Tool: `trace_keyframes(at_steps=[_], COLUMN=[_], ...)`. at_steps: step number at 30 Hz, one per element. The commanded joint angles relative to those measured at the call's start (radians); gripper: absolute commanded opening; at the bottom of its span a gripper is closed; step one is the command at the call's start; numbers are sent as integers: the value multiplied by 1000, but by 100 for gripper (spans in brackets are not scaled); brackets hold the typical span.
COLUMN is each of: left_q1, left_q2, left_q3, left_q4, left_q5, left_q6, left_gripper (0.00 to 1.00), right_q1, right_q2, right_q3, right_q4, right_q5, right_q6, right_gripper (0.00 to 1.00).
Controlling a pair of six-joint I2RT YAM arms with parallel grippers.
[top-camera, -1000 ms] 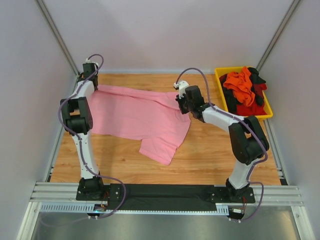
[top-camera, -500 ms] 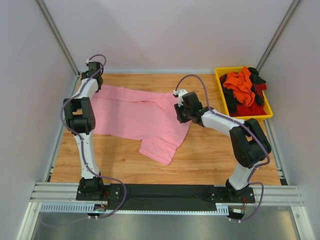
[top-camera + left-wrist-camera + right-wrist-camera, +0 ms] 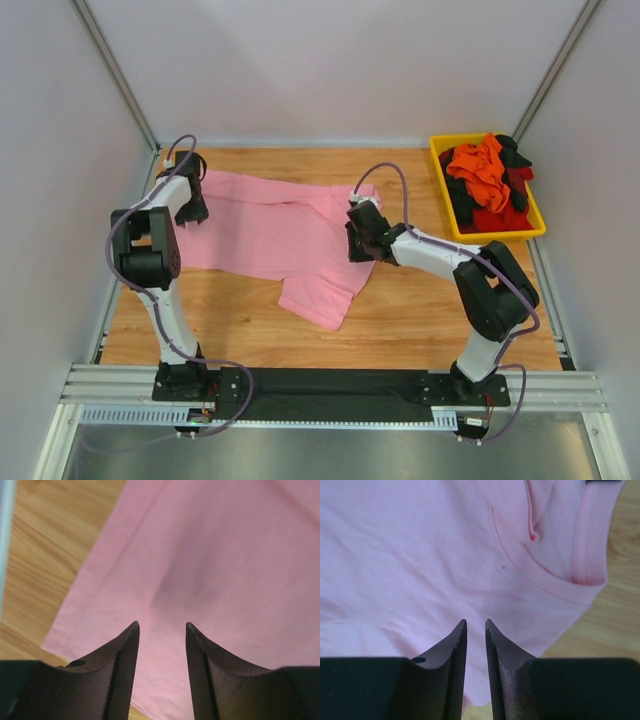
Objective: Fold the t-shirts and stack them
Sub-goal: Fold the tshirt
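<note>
My left tool (image 3: 192, 210) hangs over the left end of the pink t-shirt (image 3: 270, 230), close to its edge, fingers parted to a medium gap with nothing between them. From its wrist camera I see only smooth pink cloth under the tips (image 3: 161, 625) and bare wood off to one side. My right tool (image 3: 357, 245) sits low over the shirt's right end, its fingers a narrow slit apart and gripping nothing (image 3: 475, 621); the neckband (image 3: 587, 535) lies just beyond them. The shirt is spread across the left and middle of the counter (image 3: 420, 310), one flap reaching toward me. Well apart, at the far right corner, the yellow bin (image 3: 437, 160) holds the orange t-shirt (image 3: 480, 165), red t-shirt (image 3: 495, 218) and black t-shirt (image 3: 516, 158) in a heap.
</note>
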State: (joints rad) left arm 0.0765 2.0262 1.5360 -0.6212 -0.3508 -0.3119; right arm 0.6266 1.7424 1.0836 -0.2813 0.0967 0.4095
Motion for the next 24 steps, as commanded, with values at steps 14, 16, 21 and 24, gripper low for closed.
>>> trace_keyframes(at_steps=[14, 16, 21, 24], left_q1=[39, 39, 31, 2], left_q2=[-145, -185, -244, -267], left_q3=[-244, -272, -260, -235], left_q4=[-179, -186, -210, -216], left_q5=[7, -14, -53, -65], left_q6=[-250, -250, -208, -182], left_gripper=[52, 52, 52, 52], right_q1=[-1, -16, -18, -10], right_q2=[-6, -10, -109, -165], right_q3=[-116, -128, -143, -107], right_q4=[-213, -222, -245, -274], right_q5=[317, 322, 347, 290], right_q6=[103, 100, 89, 94], right_gripper=[18, 18, 18, 19])
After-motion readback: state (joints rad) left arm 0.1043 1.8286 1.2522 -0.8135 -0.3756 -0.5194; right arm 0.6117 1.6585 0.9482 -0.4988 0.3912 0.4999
